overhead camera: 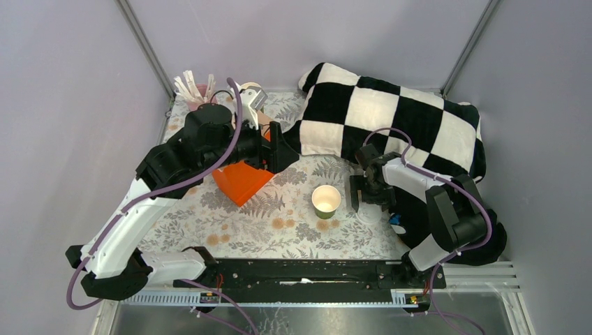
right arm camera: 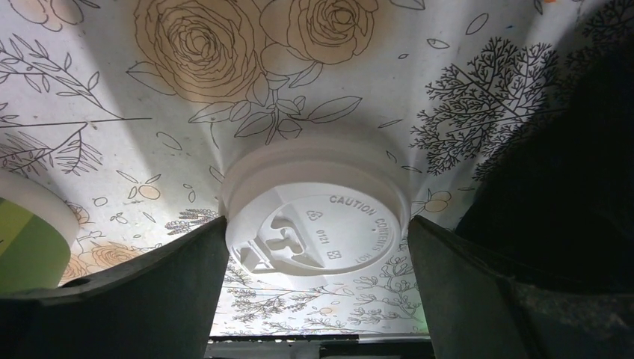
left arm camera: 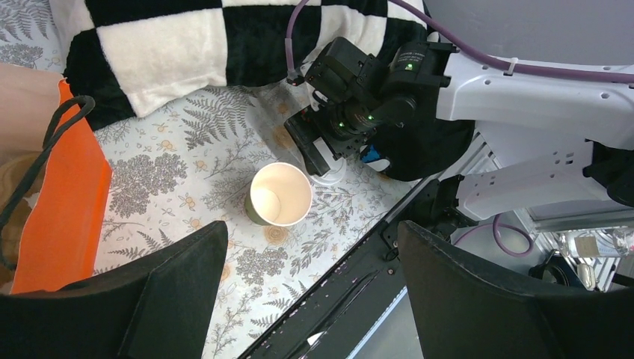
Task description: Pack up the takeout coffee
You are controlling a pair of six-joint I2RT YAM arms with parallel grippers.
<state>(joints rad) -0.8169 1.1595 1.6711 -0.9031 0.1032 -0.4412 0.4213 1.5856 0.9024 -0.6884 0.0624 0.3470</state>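
Observation:
A small green paper cup (overhead camera: 326,201) stands upright and open on the flowered tablecloth, with no lid on it; it also shows in the left wrist view (left arm camera: 280,194) and at the left edge of the right wrist view (right arm camera: 22,247). A round white plastic lid (overhead camera: 368,213) lies flat on the cloth just right of the cup. My right gripper (overhead camera: 366,192) is open, low over the lid (right arm camera: 318,224), with one finger on each side of it (right arm camera: 314,292). My left gripper (overhead camera: 279,150) is open and empty (left arm camera: 310,299), held high by the orange bag. No lidded cup shows.
An orange bag (overhead camera: 241,178) with black handles stands left of the cup. A black-and-white checkered cloth (overhead camera: 391,118) fills the back right. A pink holder with white stirrers (overhead camera: 195,87) and a white-lidded container (overhead camera: 251,94) stand at the back left. A black rail (overhead camera: 307,272) runs along the near edge.

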